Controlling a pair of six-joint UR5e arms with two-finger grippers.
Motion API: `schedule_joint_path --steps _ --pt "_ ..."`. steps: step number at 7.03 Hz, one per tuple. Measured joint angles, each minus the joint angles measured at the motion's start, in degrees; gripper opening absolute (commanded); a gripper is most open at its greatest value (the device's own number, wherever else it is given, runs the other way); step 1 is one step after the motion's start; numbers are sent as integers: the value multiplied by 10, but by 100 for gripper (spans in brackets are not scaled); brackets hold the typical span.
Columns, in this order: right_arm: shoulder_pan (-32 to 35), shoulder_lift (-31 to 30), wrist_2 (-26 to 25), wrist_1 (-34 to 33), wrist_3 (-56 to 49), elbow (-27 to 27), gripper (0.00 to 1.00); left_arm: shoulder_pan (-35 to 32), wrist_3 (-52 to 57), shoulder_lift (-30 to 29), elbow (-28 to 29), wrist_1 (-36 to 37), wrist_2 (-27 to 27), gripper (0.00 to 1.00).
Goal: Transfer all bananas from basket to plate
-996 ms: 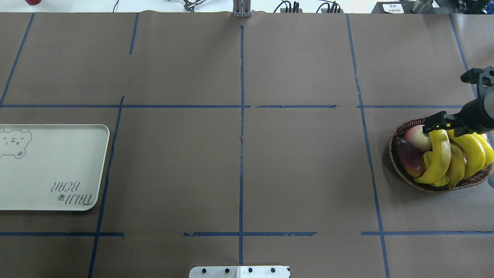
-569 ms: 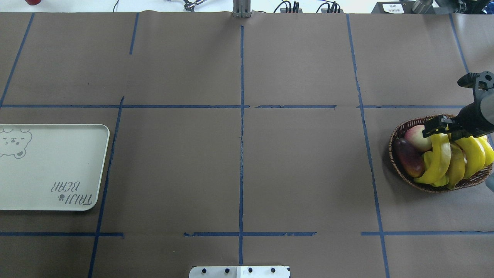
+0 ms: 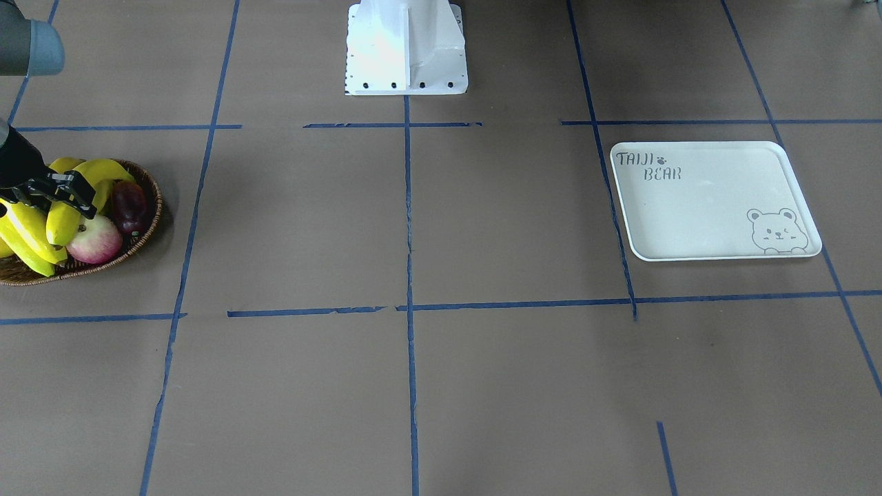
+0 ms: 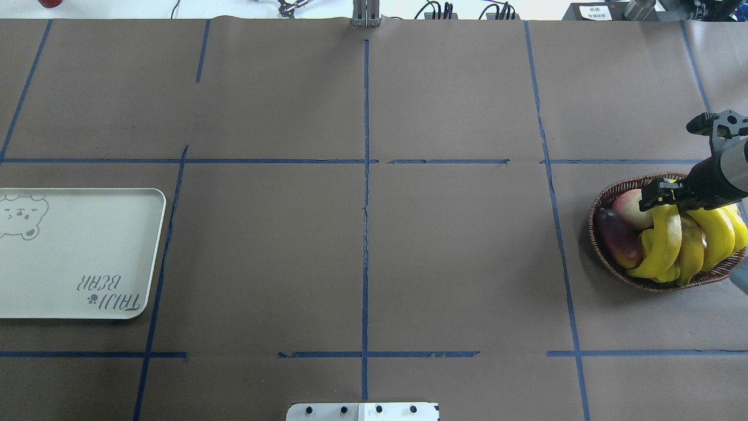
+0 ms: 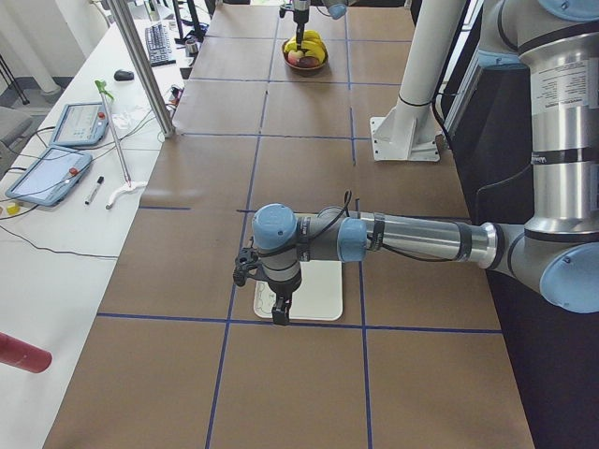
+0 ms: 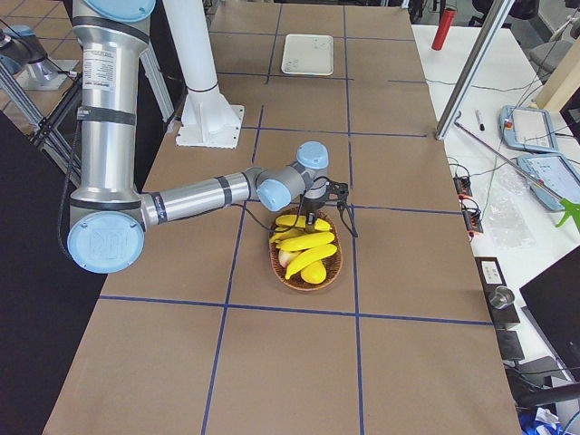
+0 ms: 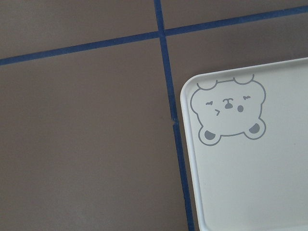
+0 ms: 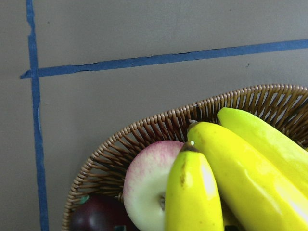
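Bananas (image 4: pixel 663 240): all are seen in the basket (image 4: pixel 608 264), none on the plate (image 4: pixel 76 251). Step judged: first pick. Right claw (image 4: pixel 659 197) is spread astride one banana's stem end; closing and lifting are called for. Left claw (image 5: pixel 279 304): empty, above the plate; whether open or closed cannot be told.

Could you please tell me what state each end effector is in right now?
Left end effector: above the plate; whether open or closed cannot be told.
Right end effector: open, above the bananas in the basket.

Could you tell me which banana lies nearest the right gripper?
The banana beside the pink apple, leftmost in the overhead view; the right gripper sits over its far end.
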Motion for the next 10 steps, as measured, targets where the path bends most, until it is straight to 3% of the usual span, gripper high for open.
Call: schedule_joint_path --steps 2,3,6,8,10 --pt "1 -1 1 0 -2 1 4 0 0 0 0 0 0 100" --pt "2 -4 3 0 -3 8 1 0 0 0 0 0 0 100" --pt "24 -7 44 -7 -2 65 1 0 0 0 0 0 0 100" --pt "42 4 85 -5 4 75 1 3 0 -2 -9 0 0 100" --pt "41 53 90 -3 48 65 1 10 -1 -7 -25 -1 0 100"
